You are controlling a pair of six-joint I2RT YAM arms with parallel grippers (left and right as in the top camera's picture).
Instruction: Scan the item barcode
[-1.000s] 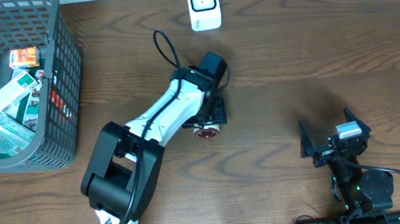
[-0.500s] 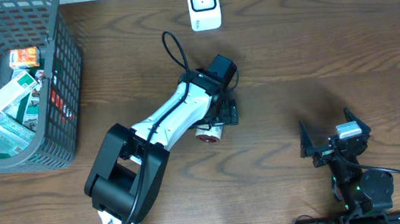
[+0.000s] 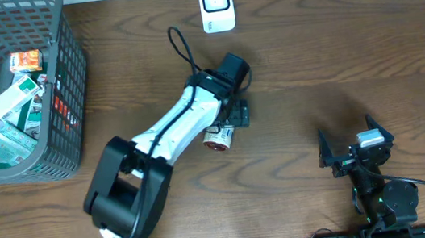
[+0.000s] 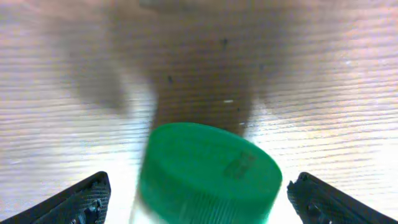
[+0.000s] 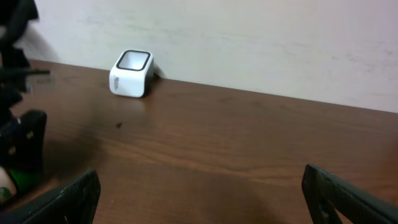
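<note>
Item: small bottle (image 3: 219, 138), green screw cap (image 4: 211, 174), red-and-white label. It lies on its side on the wooden table (image 3: 334, 47), near the middle. In the left wrist view the cap faces the camera, blurred.

Left gripper (image 3: 228, 123): directly over the bottle, jaws spread wide. Its two fingertips (image 4: 81, 202) show at the lower corners of the wrist view, one each side of the cap with clear table between, touching nothing. The bottle is not gripped.

Barcode scanner (image 3: 215, 5): white, standing at the far edge of the table, well apart from the bottle.

Basket (image 3: 69, 145): dark grey mesh, at the far left corner. It holds several small cartons: an orange one (image 3: 24, 61) at the back, a white-and-green one (image 3: 13, 99) tilted in the middle, and more green-and-white packs (image 3: 4, 144) below. Their labels are too small to read.

Right gripper (image 3: 351, 144): near the front right edge, jaws wide apart, holding nothing, well clear of the bottle.
</note>
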